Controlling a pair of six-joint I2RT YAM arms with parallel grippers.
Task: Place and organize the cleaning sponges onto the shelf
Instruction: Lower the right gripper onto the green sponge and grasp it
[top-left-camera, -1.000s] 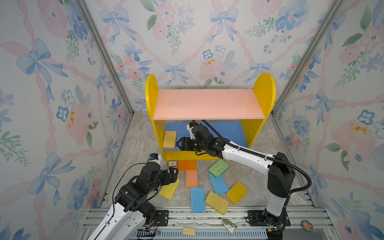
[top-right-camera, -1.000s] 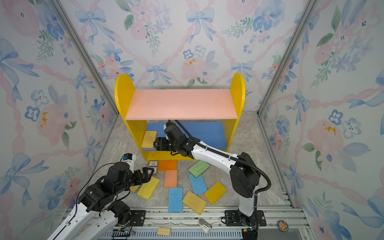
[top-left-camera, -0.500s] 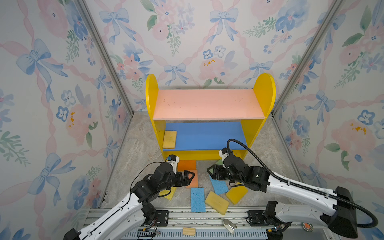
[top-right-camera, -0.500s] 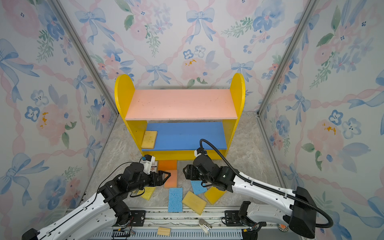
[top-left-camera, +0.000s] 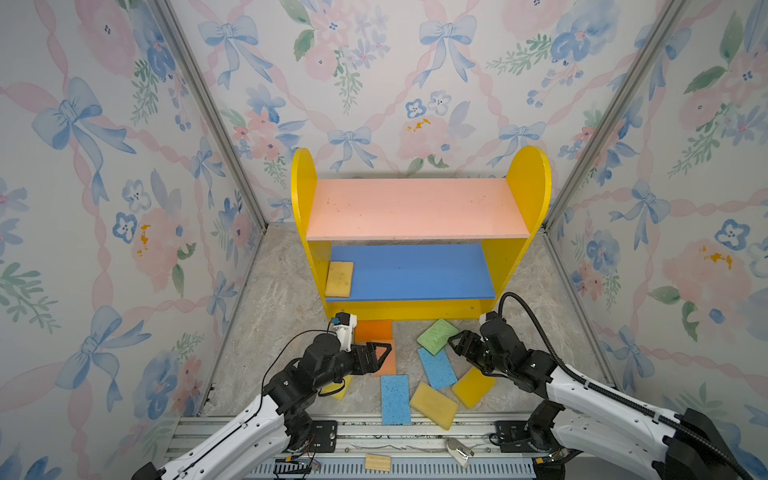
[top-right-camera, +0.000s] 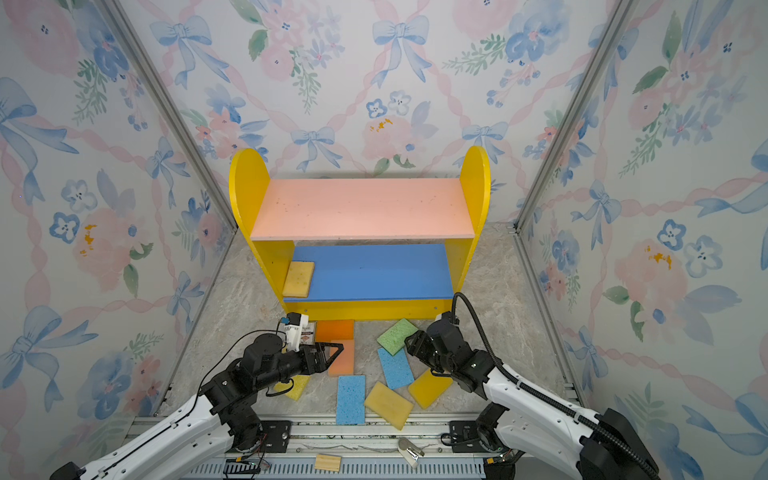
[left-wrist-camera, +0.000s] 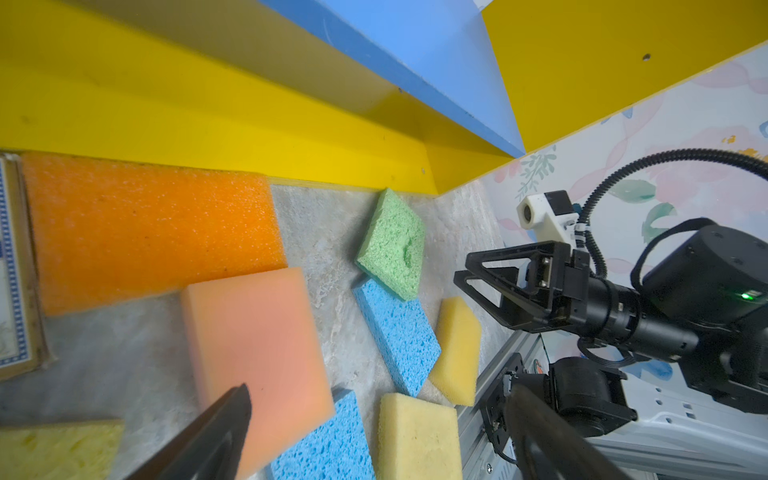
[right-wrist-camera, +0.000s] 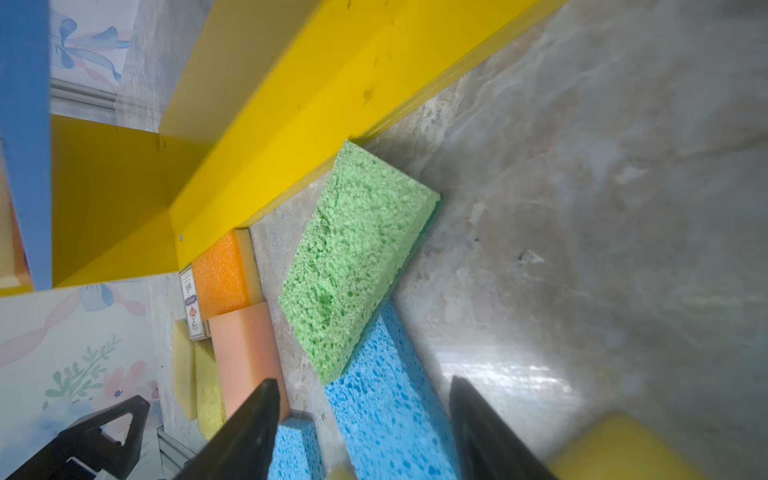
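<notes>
**Both tools open, one sponge shelved**

My left tool (top-left-camera: 383, 356) is spread wide and empty, hanging over the peach sponge (left-wrist-camera: 257, 340). My right tool (top-left-camera: 454, 345) is partly open, gripping nothing, near the green sponge (top-left-camera: 436, 336). One mustard sponge (top-left-camera: 339, 278) lies at the left end of the blue lower board of the shelf (top-left-camera: 528, 187). The other sponges (top-left-camera: 395, 399) lie on the table (top-left-camera: 282, 299) in front of it.

Printed card box (left-wrist-camera: 16, 266), wooden block (top-left-camera: 377, 462)

The green sponge (right-wrist-camera: 357, 266) lies partly over a blue sponge (right-wrist-camera: 390, 399), one corner against the yellow shelf (right-wrist-camera: 291, 104); the right gripper (right-wrist-camera: 361, 382) is spread, empty.
</notes>
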